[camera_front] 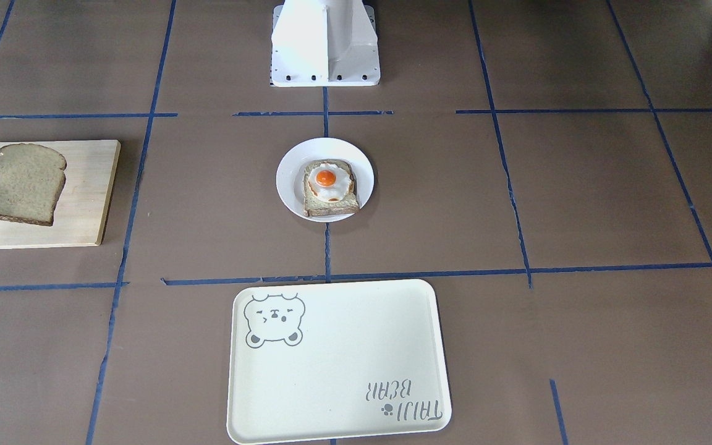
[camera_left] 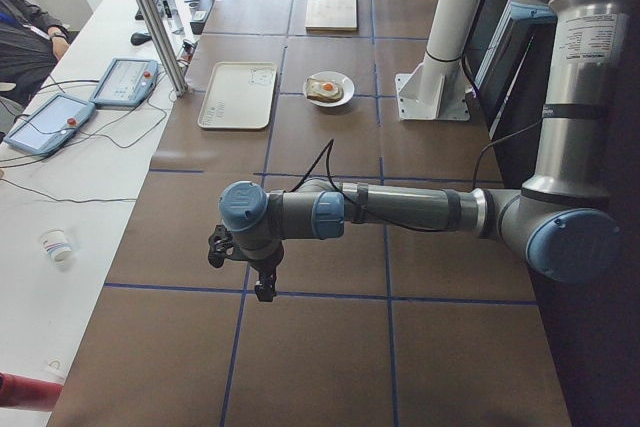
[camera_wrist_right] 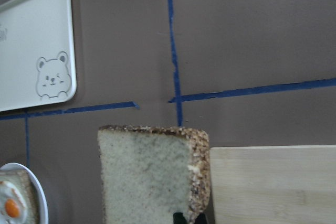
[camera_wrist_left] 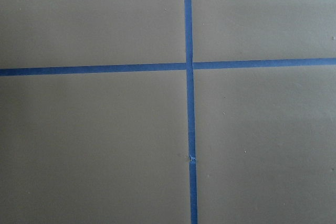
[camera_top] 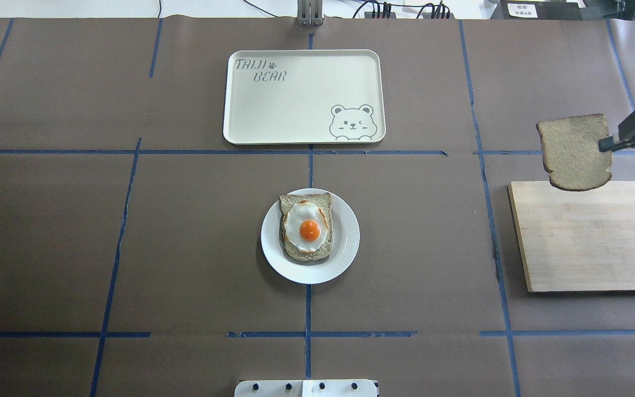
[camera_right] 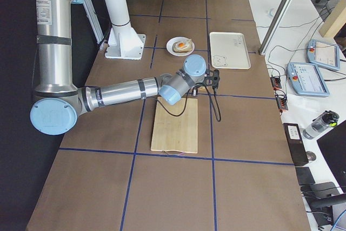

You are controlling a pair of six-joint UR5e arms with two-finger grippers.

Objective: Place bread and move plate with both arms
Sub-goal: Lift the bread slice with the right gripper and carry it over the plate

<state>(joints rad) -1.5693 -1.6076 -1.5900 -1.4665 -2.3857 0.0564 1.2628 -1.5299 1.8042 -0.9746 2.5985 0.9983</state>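
The plain bread slice (camera_top: 574,151) hangs in my right gripper (camera_top: 605,146), which is shut on its edge and holds it above the far end of a wooden cutting board (camera_top: 587,242). It also shows in the front view (camera_front: 19,183) and in the right wrist view (camera_wrist_right: 152,174). The white plate (camera_top: 346,242) sits at the table's centre and carries a slice topped with a fried egg (camera_top: 307,227). My left gripper (camera_left: 255,272) shows only in the exterior left view, low over bare table far from the plate; it is open.
A cream rectangular tray with a bear drawing (camera_top: 295,94) lies beyond the plate, on the operators' side. Blue tape lines cross the brown table. The white pedestal base (camera_front: 325,49) stands at the robot's side.
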